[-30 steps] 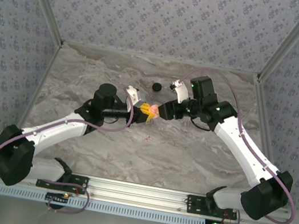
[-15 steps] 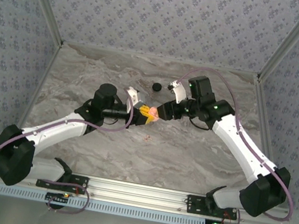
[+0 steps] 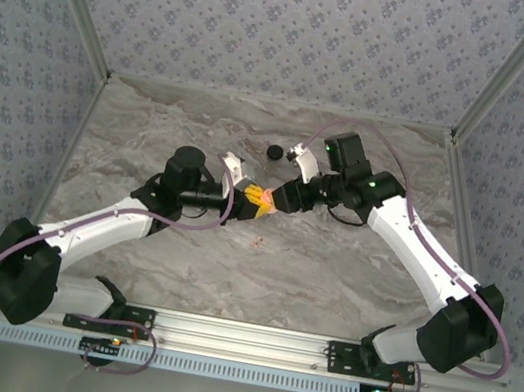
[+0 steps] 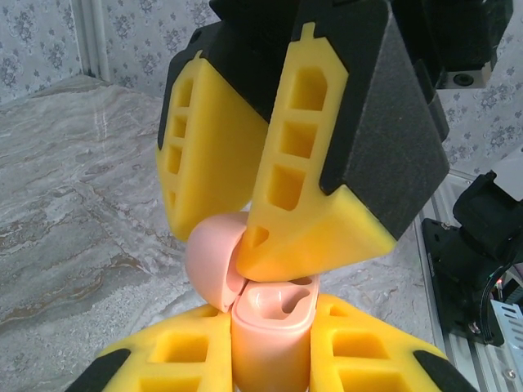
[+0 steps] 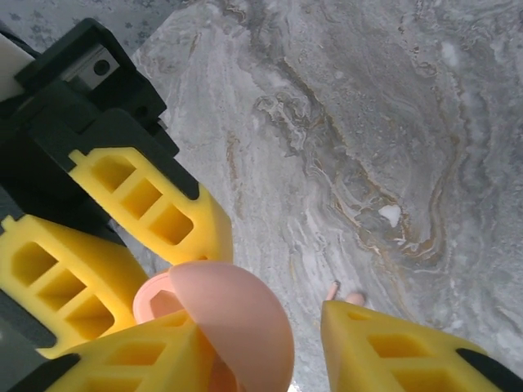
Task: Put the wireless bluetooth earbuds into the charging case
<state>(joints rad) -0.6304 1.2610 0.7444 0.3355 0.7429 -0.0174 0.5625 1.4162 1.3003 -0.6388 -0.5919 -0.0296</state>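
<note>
Tabletop [image 3: 151,136]: marbled grey, across the middle of the top view; both arms reach in from the lower corners and meet near the centre.
Left gripper [image 4: 272,335]: clenched on the charging case [image 4: 270,359], one yellow finger on each side of the base, at the bottom centre of the left wrist view.
Right gripper [image 5: 257,322]: comes in from above in the left wrist view, jaws part way apart and straddling the lid; one finger lies against the lid, the other stands clear of it, so nothing is clamped.
Charging case: salmon pink, held upright off the tabletop, at the centre of the top view where the two grippers meet.
Lid [image 4: 211,265]: swung open to the left of the base, just under the right gripper's fingertips.
Black puck [image 3: 274,151]: lies alone above the grippers in the top view, well apart from the case.
Earbuds: too small to pick out with any certainty; the wells in the open base look bare pink.
Done: case lifted, steadied and opened.
Left: by my reading nearly everything, since both earbuds have yet to be found, picked up, seated in the wells, and the lid shut.
</note>
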